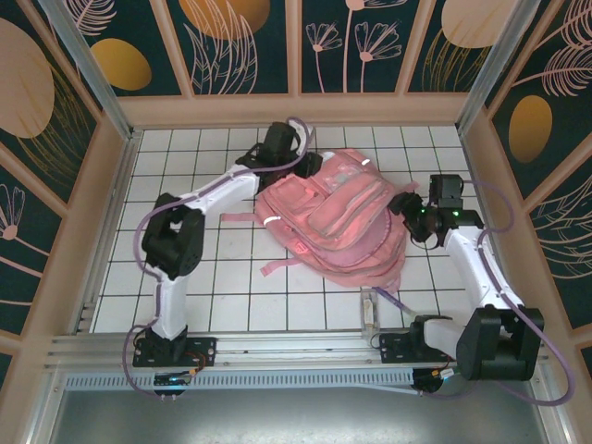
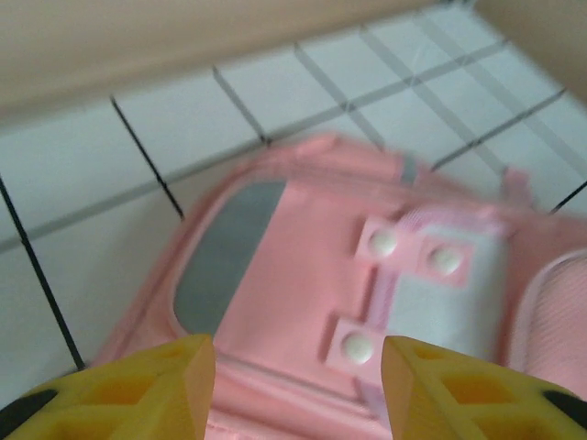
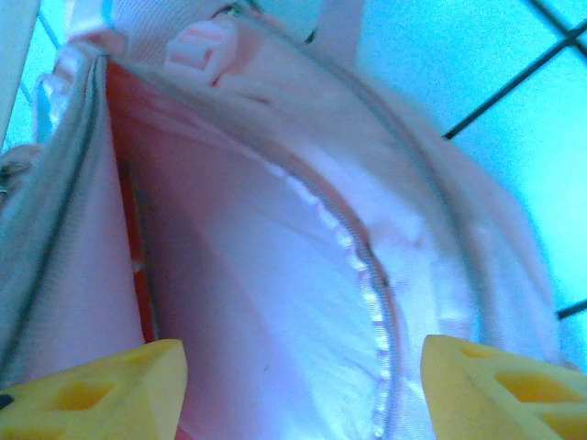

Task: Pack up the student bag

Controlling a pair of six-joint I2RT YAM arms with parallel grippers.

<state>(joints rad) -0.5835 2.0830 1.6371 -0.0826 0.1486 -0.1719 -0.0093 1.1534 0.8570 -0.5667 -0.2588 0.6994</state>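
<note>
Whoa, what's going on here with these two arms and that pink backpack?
Two robot arms are working on a pink student bag that lies flat on the white gridded table. The left pincer hovers open over the bag's far end, near a grey reflective patch. The right pincer is open too, at the bag's right side, facing what looks like an unzipped compartment. Neither pincer holds anything.
</note>
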